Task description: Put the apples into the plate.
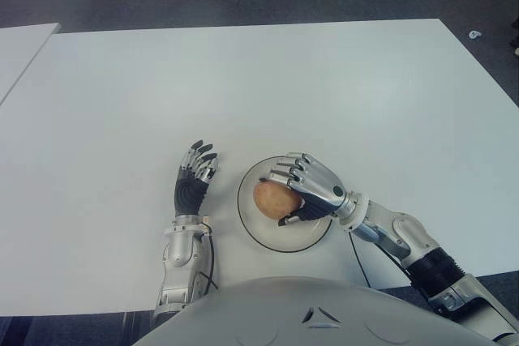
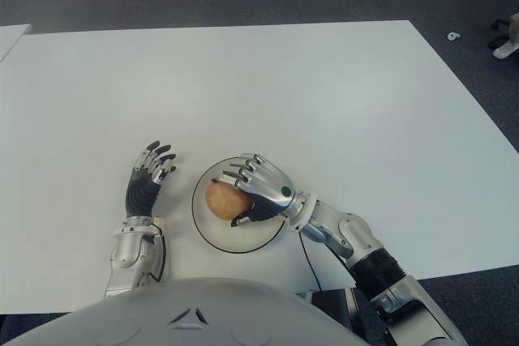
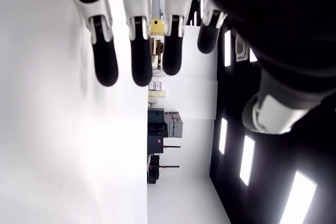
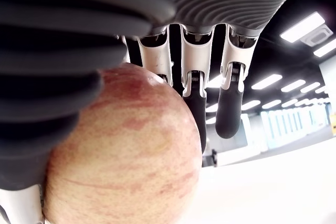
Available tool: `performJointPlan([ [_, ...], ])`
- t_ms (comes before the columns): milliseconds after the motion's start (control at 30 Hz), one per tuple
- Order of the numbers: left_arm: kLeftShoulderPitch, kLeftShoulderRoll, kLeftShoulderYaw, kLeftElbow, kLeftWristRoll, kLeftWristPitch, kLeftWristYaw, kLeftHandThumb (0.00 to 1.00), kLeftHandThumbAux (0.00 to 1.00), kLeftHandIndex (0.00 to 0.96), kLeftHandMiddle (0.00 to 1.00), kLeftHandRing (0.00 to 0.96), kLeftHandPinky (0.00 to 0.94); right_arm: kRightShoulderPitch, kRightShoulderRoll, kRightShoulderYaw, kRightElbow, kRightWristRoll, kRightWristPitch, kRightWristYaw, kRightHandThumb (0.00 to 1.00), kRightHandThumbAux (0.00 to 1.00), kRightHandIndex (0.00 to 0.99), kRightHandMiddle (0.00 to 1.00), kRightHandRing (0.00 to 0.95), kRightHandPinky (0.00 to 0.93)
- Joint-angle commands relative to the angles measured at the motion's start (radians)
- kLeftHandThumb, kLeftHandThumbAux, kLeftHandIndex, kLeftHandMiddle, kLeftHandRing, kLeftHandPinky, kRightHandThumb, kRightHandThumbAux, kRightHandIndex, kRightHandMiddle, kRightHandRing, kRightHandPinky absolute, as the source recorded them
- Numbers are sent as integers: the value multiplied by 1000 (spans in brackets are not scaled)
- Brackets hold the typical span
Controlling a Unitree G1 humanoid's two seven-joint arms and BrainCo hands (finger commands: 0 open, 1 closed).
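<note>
A single reddish-yellow apple [image 1: 272, 198] is over the left part of the white plate [image 1: 268, 234], which lies near the table's front edge. My right hand [image 1: 304, 185] is over the plate with its fingers curled around the apple; the right wrist view shows the apple [image 4: 126, 156] filling the palm between thumb and fingers. Whether the apple touches the plate cannot be told. My left hand [image 1: 195, 174] shows just left of the plate, fingers spread and holding nothing.
The white table [image 1: 259, 87] stretches far ahead and to both sides. A second white table's corner [image 1: 16, 46] shows at the far left. Dark floor lies beyond the far edge, with a small white object [image 1: 474, 35] on it at the right.
</note>
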Motion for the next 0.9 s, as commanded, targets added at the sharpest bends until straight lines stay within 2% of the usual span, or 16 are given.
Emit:
performJointPlan([
  [33,8,1,4,36,8,20,8,397,593,167,232,289,348,-8,-4,-20,-29,23,-4,16,302,524,241,302,270,273],
  [67,7,1,4,37,7,19,8,399,593,168,231,287,345,-6,-4,-22,-32,19,-1,16,234,509,167,227,200,205],
  [100,7,1,4,39,4,18,5,399,593,168,231,287,344,-1,-8,-25,-41,-9,12,3,210,503,141,201,175,181],
  [167,6,2,5,40,0,18,2,409,600,167,231,283,340,3,-13,-28,-51,-42,28,-13,110,475,57,84,71,74],
  [267,4,4,6,43,-9,18,-4,419,607,162,229,279,332,5,-16,-27,-46,-80,40,-49,50,445,18,28,23,24],
  [567,2,7,11,50,-18,5,-9,450,626,148,222,256,284,-11,-25,-17,-23,-137,55,-132,4,327,0,0,0,0],
  [900,0,14,10,60,-13,-18,-8,455,638,144,213,240,273,-24,-28,-8,-8,-148,58,-179,19,277,0,0,0,0],
])
